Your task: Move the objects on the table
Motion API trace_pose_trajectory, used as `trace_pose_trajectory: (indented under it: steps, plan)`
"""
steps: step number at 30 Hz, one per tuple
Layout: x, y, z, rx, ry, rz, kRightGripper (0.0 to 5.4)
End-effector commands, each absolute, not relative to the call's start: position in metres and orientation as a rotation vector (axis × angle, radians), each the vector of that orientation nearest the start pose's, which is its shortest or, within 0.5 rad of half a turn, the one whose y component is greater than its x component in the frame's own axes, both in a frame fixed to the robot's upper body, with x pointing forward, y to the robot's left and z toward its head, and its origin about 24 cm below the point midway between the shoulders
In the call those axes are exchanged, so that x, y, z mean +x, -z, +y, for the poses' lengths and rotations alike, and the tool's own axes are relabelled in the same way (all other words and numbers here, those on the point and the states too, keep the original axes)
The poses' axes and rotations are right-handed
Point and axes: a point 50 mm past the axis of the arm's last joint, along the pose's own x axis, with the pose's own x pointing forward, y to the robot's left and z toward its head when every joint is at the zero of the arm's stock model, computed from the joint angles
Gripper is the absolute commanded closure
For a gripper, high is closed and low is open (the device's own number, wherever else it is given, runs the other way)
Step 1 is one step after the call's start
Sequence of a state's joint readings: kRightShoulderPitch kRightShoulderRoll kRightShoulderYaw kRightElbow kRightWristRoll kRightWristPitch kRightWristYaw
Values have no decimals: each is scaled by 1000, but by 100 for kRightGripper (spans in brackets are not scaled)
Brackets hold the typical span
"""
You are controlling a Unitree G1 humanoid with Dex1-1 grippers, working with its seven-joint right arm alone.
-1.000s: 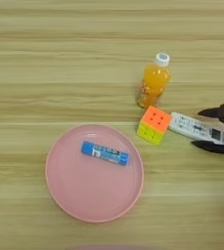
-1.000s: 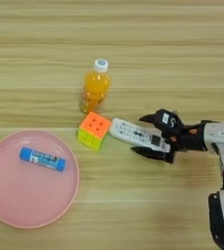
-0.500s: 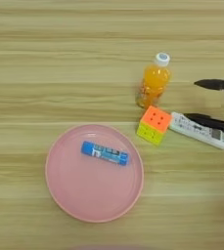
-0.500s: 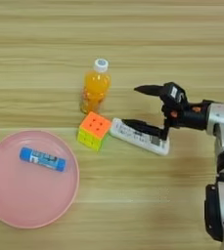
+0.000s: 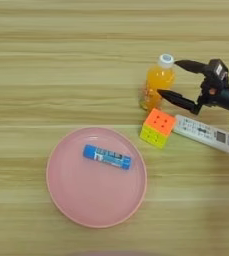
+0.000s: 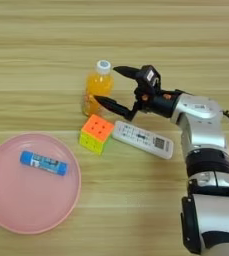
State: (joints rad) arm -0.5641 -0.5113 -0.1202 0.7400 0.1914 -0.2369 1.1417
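So far, judging from the left eye view, only one thing looks settled: the tube (image 5: 107, 157) lies flat inside the plate (image 5: 66, 200), near and to the left on the table (image 5: 46, 60). To the right of the plate, and apart from it, the cube (image 5: 158, 128) sits just beside the left end of the remote (image 5: 204, 133), and the bottle (image 5: 158, 83) stands upright just beyond the cube. My gripper (image 5: 177, 81) comes in from the right with its two black fingers spread wide, one tip near the bottle's cap, the other low beside its body; I hold nothing. Turning to the right eye view, the same layout shows with my silver forearm running down the right side. Here the gripper (image 6: 109, 85) opens toward the bottle (image 6: 96, 88), far finger level with the cap, near finger pointing at the lower body, and I cannot tell whether either tip touches it. The remote (image 6: 142, 139) lies flat under my wrist, untouched, and the cube (image 6: 95, 133) rests on the bare table (image 6: 36, 40), clear of the plate (image 6: 16, 220). By my reckoning the bottle is the step in hand, with the cube and remote left to do.
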Motion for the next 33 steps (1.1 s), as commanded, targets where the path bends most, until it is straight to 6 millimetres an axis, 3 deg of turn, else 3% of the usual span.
trace_pose_trajectory:
  steps: [1,14,26,33]
  plan:
    - [343,-127,-235,-322,-799,-60,4]
    - [356,-115,-198,-221,-743,-42,4]
    - [361,-110,-191,-186,-713,-39,157]
    - [362,-110,-191,-184,-705,-44,200]
